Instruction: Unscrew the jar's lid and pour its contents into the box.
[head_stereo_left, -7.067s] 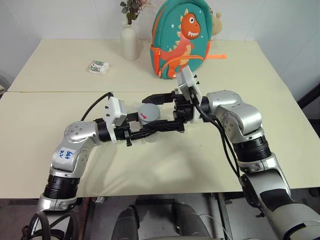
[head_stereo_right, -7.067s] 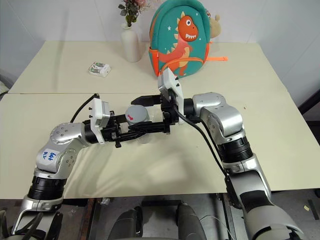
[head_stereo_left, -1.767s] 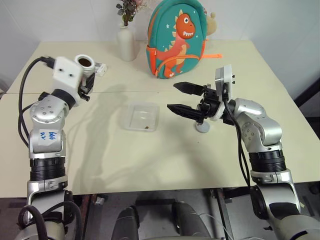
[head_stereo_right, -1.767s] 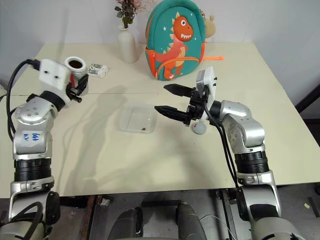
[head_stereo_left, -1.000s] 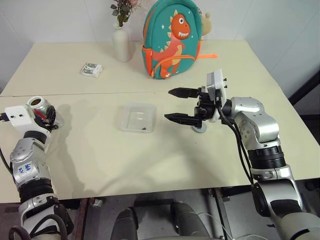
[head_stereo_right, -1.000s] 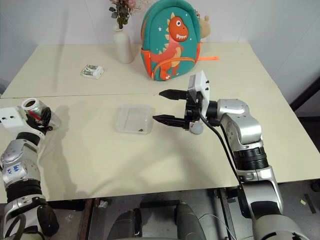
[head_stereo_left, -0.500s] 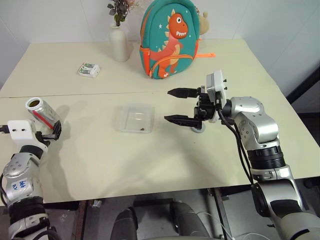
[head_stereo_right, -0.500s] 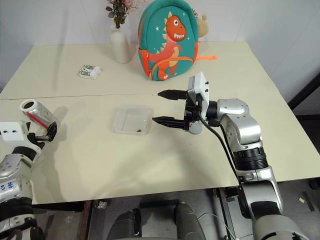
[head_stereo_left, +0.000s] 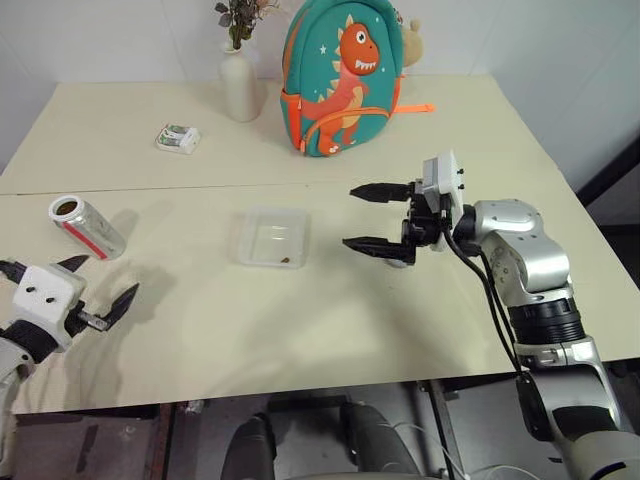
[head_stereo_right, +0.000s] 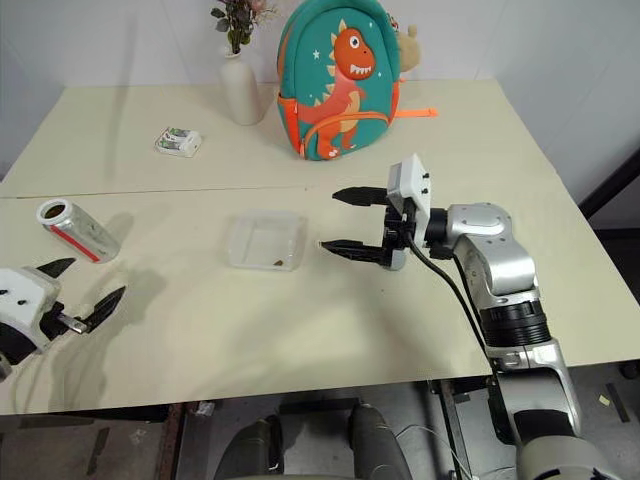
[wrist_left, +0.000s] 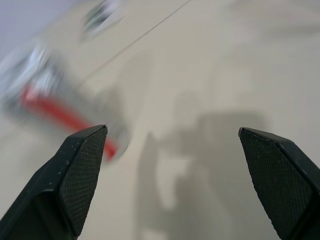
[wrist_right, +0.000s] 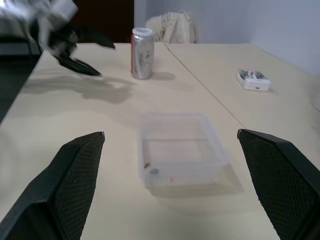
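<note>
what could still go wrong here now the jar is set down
The open jar stands near the table's left edge, close to the left tool, whose fingers are spread wide; a sideways swing could tip it and spill what's inside. The right tool hangs open beside the box; dropping or sweeping left, it might shove the box and scatter the brown bits.

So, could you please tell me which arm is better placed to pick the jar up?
Left, probably. The left pincer is open near the jar, while the right pincer, also open, hovers beyond the box.
</note>
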